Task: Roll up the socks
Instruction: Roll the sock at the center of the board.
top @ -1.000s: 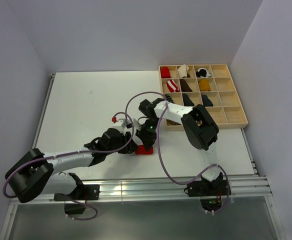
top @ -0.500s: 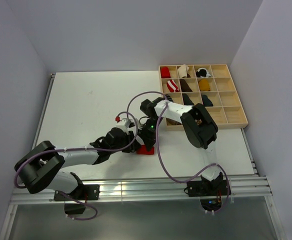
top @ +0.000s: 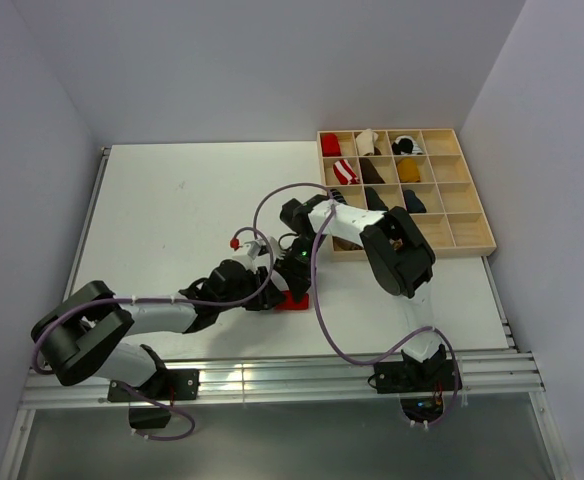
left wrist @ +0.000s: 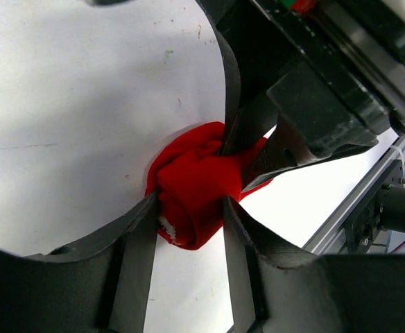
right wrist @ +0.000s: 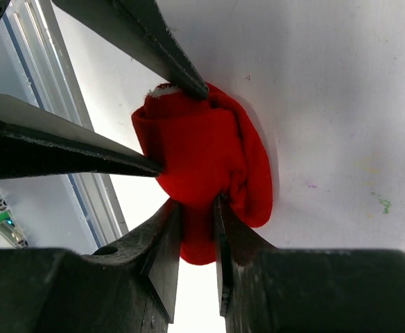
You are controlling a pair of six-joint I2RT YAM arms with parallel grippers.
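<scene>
Bunched at frame centre, the red sock (left wrist: 188, 173) is held twice — right gripper (right wrist: 197, 202) pinching a fold narrowly, left gripper (left wrist: 190, 201) spread wide, fingertips (left wrist: 141, 218) pressing both sides.

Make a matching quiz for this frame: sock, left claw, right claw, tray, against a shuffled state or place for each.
1. sock
2. left claw
3. right claw
4. tray

a. pinching a thin fold of fabric
b. at the far right of the table
c. red, bunched up between both claws
d. straddling the whole bundle, touching it on both sides

Pairs: 1-c, 2-d, 3-a, 4-b
</scene>
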